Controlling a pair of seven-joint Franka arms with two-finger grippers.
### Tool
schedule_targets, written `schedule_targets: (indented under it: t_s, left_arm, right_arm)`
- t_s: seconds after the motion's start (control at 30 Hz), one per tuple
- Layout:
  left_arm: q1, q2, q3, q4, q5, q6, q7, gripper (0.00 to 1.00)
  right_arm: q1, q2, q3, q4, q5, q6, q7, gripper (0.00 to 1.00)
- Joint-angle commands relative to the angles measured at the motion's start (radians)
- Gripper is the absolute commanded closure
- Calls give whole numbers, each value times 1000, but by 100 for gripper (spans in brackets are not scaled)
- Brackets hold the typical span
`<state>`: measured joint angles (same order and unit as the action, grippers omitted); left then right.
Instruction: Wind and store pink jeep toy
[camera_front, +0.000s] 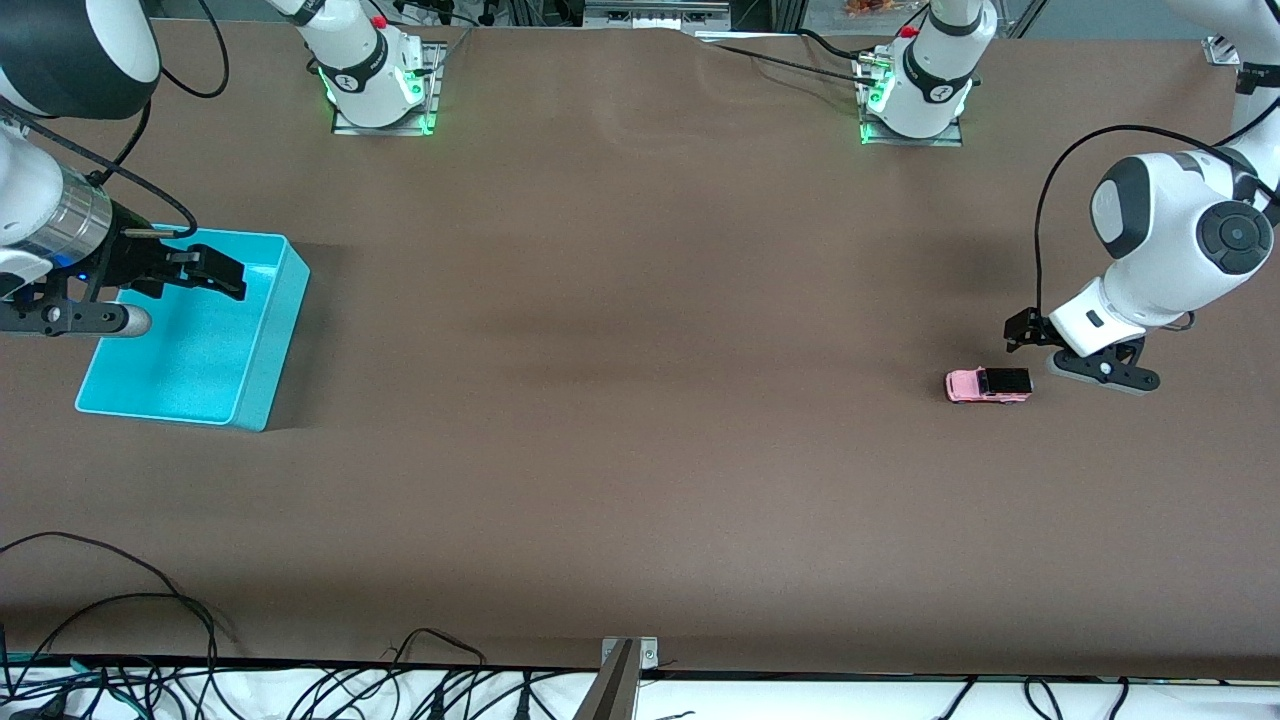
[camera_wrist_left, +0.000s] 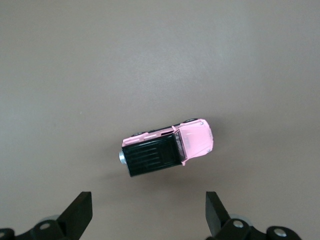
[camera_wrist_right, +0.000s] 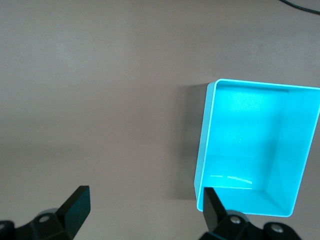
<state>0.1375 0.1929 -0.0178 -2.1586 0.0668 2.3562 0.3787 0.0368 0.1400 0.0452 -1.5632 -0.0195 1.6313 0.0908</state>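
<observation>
While nothing is held by either arm, the stock on the brown table (camera_front: 640, 450) reads as follows, nearest the front camera first. Item one: pink jeep toy (camera_front: 988, 385), upright on its wheels on the bare tabletop toward the left arm's end, pale pink hood pointing toward the table's middle, black rear roof toward the left arm's end; in the left wrist view the jeep (camera_wrist_left: 168, 147) lies slightly skewed, clear of both fingertips. Item two: left gripper (camera_front: 1030, 345), well above the table just at the jeep's rear, at about two o'clock from it in the front view, not touching it; its fingers (camera_wrist_left: 77, 212) are spread wide, with nothing between them. Item three: cyan bin (camera_front: 262, 350), open-topped, resting at the right arm's end of the table, well apart from the jeep, at about nine o'clock from it; its interior shows no contents. Item four: right gripper (camera_front: 215, 272), hovering over the bin's rim nearest the right arm's base; its fingers (camera_wrist_right: 75, 205) stand apart, with the bin (camera_wrist_right: 210, 135) seen below them.
</observation>
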Motion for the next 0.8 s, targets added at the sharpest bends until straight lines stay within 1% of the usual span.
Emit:
schedule_targets:
  t_s: [0.0, 0.33, 0.6, 0.77]
  left_arm:
    - [1, 22, 16, -12, 7, 38, 196, 0]
    - [-4, 63, 16, -12, 14, 100, 495, 0]
    - [-7, 105, 16, -12, 14, 187, 785, 0]
    - [-9, 122, 16, -26, 16, 196, 914, 0]
  right_arm:
    - [0, -2, 1, 0, -4, 1, -11, 0]
    - [0, -2, 1, 2, -4, 1, -11, 0]
    - [0, -2, 1, 0, -4, 1, -11, 0]
    - [2, -2, 1, 2, -4, 1, -11, 0]
